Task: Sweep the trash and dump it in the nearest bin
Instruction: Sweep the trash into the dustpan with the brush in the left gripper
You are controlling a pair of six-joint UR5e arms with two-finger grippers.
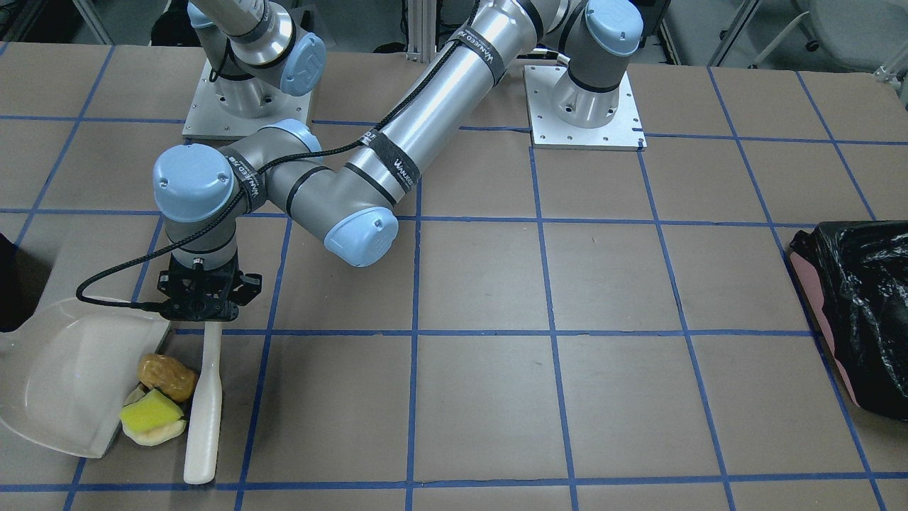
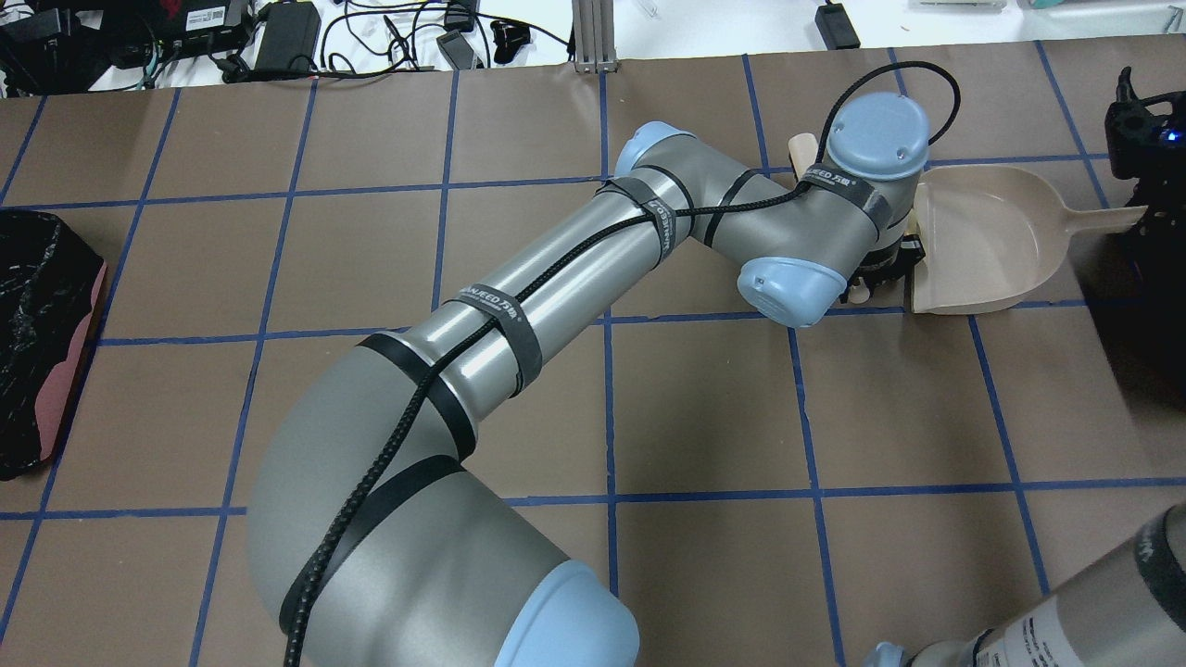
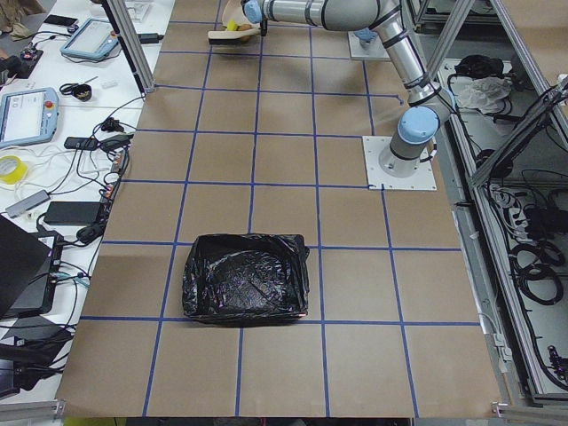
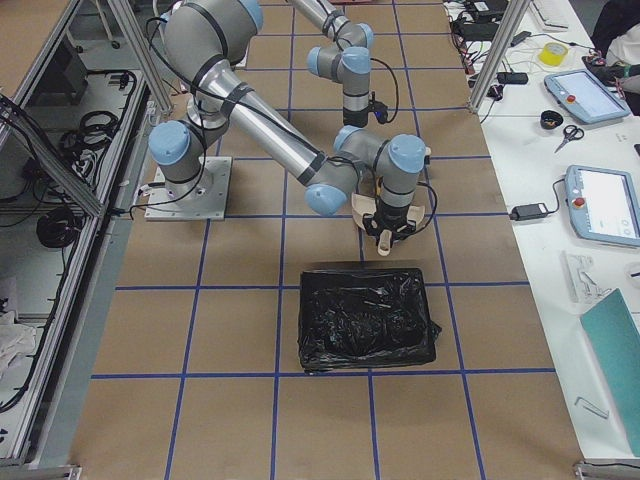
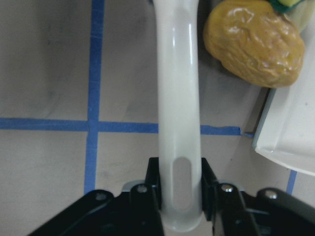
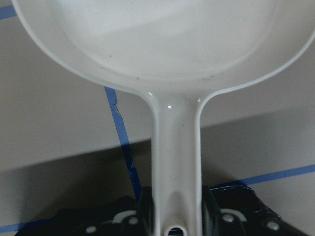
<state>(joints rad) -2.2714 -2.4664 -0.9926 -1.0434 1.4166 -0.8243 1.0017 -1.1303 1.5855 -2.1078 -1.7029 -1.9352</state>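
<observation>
We judge the sweep to be about to start, and the layout fits that. The near bin (image 4: 365,325), black-lined, sits low in the right-side view just below the tools, so the dump should be a short carry; we see only liner in it. The far bin (image 1: 862,312), at the right edge of the front view, is well apart and likewise shows only liner. The left arm (image 1: 425,121) crosses the front view from upper right to lower left so its tool lands beside the trash (image 1: 159,397). The pan (image 1: 64,376) lies flat at lower left with its lip toward the pile, ready to catch; it is bare but for a few specks; the right gripper (image 6: 176,209) is clamped on its handle. The sweeper (image 1: 204,419) lies just right of the pile in the front view, fencing it against the pan; the left gripper (image 5: 179,199) has its jaws closed tight on the sweeper's end. Between the two tools, the lump (image 1: 168,377) sits just beside the sweeper; the sponge (image 1: 149,413) lies at the pan's lip atop the scrap (image 1: 162,434); none is in the pan yet.
</observation>
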